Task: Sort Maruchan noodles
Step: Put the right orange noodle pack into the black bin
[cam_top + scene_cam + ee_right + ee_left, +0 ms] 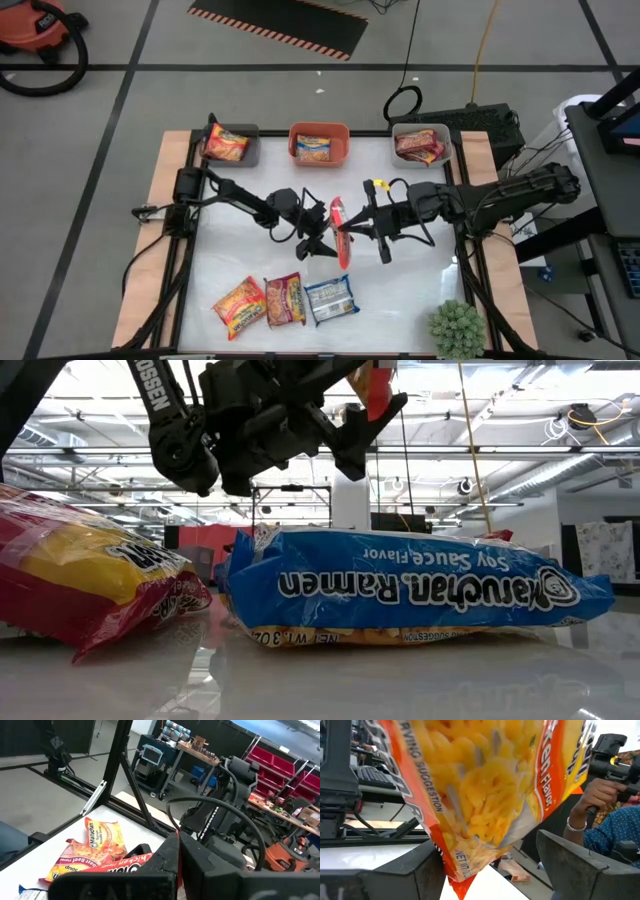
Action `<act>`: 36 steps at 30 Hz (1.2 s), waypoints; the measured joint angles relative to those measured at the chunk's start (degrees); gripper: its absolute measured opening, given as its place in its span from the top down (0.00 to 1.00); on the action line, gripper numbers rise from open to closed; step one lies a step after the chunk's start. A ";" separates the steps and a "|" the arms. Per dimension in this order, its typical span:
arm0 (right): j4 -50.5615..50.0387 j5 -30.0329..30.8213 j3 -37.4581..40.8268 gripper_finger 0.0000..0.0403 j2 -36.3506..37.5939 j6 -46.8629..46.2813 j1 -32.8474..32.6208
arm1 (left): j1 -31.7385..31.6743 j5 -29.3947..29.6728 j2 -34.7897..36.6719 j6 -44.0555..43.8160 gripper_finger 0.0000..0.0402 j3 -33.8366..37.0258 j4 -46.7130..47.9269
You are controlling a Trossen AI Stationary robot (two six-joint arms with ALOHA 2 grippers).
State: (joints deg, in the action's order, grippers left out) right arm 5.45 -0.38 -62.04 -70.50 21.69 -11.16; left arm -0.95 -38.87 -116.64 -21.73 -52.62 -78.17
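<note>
Stock on your bench, one entry per item:

- Orange packet [341,228]: mid-bench, off the surface, standing on edge between your two pincers. Right pincer [352,231] is clamped tight on one edge of it. Left pincer [322,239] has fingers spread wide either side of the packet's lower end; left wrist view shows both fingers [400,875] clear of the wrapper, so no grip there.
- Near edge, row of 3 lying flat, just beside each other: orange-yellow packet [239,305] toward the near-left corner, red packet [285,299] in the middle, blue packet [331,299] at the right end. Low view shows the blue one's label upside down, "Soy Sauce Flavor".
- Far edge, 3 bins: grey bin [250,152] at left w/ 1 orange-yellow packet inside; orange bin [298,133] at centre w/ 1 blue-and-yellow packet inside; pale bin [442,132] at right w/ red packets, count can't tell.
- Green spiky plant [457,328]: near-right corner.
- Person's hand w/ bracelet [592,800]: beyond the bench, holding a dark device.
</note>
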 joint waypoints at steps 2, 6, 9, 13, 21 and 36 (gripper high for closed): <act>-0.04 0.02 0.00 1.00 0.00 -0.02 -0.19 | -0.11 0.10 0.00 0.00 0.27 0.00 0.07; 0.18 0.04 0.00 1.00 0.00 -0.02 -0.93 | -0.57 0.03 0.00 0.33 0.27 0.00 0.43; 0.35 0.04 0.00 1.00 0.00 0.07 -1.39 | -0.82 -0.84 0.00 0.43 0.27 0.00 0.48; 0.81 0.22 0.00 1.00 0.00 0.28 -1.68 | -0.64 -2.96 0.00 1.11 0.27 0.00 -0.08; 1.16 0.20 0.00 1.00 0.00 0.61 -1.68 | 1.30 -3.90 0.02 1.96 0.27 -0.07 -3.13; 0.22 0.07 0.00 1.00 0.00 0.58 -1.70 | 0.82 0.39 0.09 -0.14 0.27 -0.07 -6.19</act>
State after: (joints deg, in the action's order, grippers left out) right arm 5.67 -0.31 -62.04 -70.50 22.27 -12.86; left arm -0.13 -38.48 -116.55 -21.87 -52.69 -84.36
